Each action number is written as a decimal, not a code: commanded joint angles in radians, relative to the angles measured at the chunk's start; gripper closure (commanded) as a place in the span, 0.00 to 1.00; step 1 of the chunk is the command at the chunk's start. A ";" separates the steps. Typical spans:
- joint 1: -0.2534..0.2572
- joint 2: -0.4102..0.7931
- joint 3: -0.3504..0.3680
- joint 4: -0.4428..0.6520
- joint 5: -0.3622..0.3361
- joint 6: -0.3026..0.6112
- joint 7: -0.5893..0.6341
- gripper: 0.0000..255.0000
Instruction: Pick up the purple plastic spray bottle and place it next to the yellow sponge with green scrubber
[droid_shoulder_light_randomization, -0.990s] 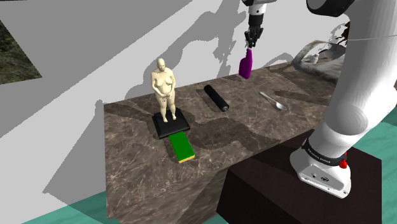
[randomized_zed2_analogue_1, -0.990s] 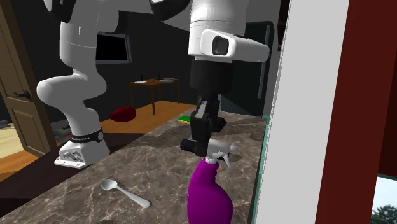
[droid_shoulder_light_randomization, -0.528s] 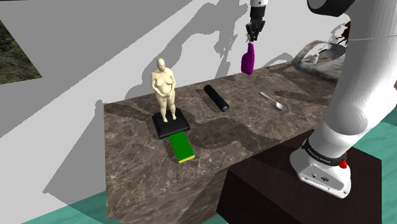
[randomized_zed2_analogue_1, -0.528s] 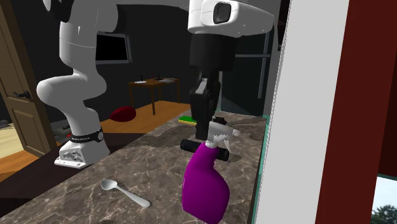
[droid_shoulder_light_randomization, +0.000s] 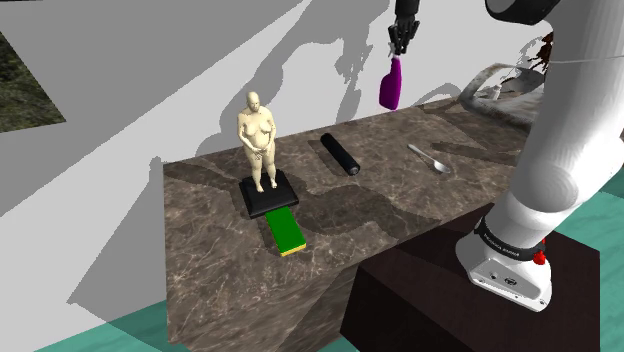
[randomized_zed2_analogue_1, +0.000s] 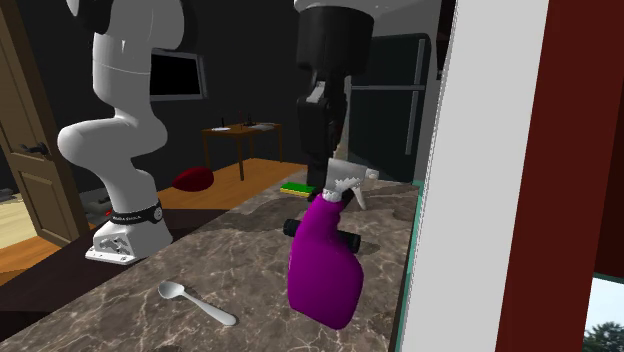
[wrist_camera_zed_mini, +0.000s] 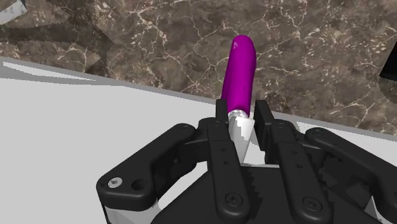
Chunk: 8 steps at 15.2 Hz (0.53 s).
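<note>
The purple spray bottle (droid_shoulder_light_randomization: 390, 89) with a white trigger head hangs in the air above the far end of the marble counter (droid_shoulder_light_randomization: 240, 285), close to the wall. My gripper (droid_shoulder_light_randomization: 400, 51) is shut on the bottle's white head from above. The second exterior view has the bottle (randomized_zed2_analogue_1: 322, 265) tilted under the gripper (randomized_zed2_analogue_1: 337, 186). In the wrist view the fingers (wrist_camera_zed_mini: 224, 116) clasp the head and the purple body (wrist_camera_zed_mini: 240, 75) points away toward the counter. The sponge (droid_shoulder_light_randomization: 285, 232), green on top with a yellow edge, lies near the counter's middle in front of the figurine.
A tan human figurine (droid_shoulder_light_randomization: 259, 140) stands on a black base (droid_shoulder_light_randomization: 268, 196) touching the sponge. A black cylinder (droid_shoulder_light_randomization: 340, 154) lies between the figurine and the bottle. A spoon (droid_shoulder_light_randomization: 430, 158) lies toward the shoulder view's right. The white wall (droid_shoulder_light_randomization: 180, 90) runs behind the counter.
The gripper has risen with the spray bottle, lifting it clear of the counter. The bottle now hangs higher and tilts a little.
</note>
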 joint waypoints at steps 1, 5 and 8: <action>0.031 -0.056 0.004 -0.072 -0.019 0.017 0.030 1.00; 0.104 -0.188 0.026 -0.245 -0.063 0.060 0.120 1.00; 0.149 -0.275 0.050 -0.351 -0.089 0.080 0.191 1.00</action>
